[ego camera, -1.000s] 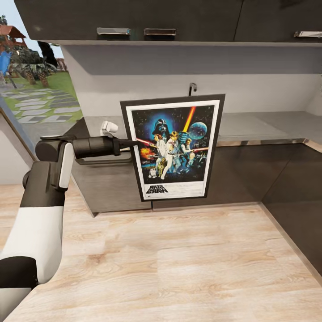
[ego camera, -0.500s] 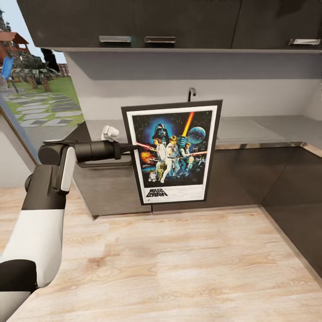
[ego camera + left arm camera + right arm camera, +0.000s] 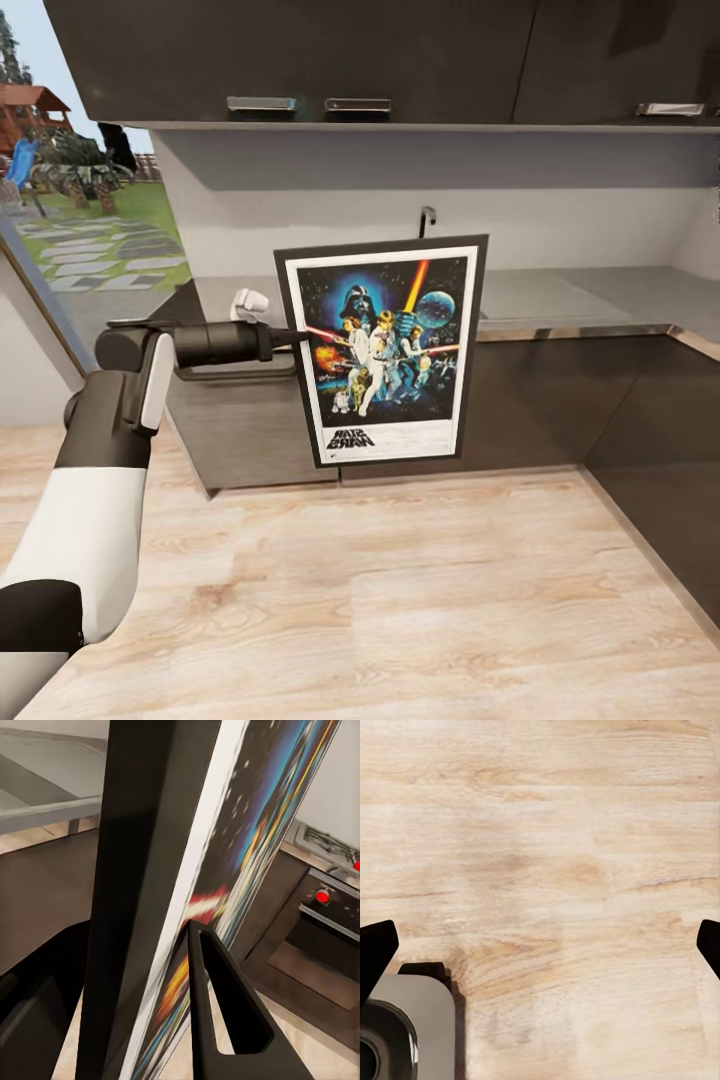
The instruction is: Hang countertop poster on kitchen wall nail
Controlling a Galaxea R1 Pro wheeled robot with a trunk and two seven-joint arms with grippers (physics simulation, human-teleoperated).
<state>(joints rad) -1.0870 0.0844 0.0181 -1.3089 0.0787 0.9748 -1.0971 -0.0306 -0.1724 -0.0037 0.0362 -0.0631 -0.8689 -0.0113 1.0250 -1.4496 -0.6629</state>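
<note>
the left gripper [image 3: 293, 338] is clamped on the poster [image 3: 385, 345] (off the kitchen countertop [image 3: 600, 295]), so carrying it to a wall nail looks next, while the right gripper [image 3: 540, 945] hangs spread wide over the floor.

The head camera looks forward and down over the left arm at the framed Star Wars poster [image 3: 385, 350], the glossy grey countertop [image 3: 590, 300] and the pale wood-plank floor [image 3: 400, 590]; the left wrist camera sits very close against that poster [image 3: 172, 892], sighting along its edge; the right wrist camera faces straight down at the same floor [image 3: 555, 862], fairly near.
</note>
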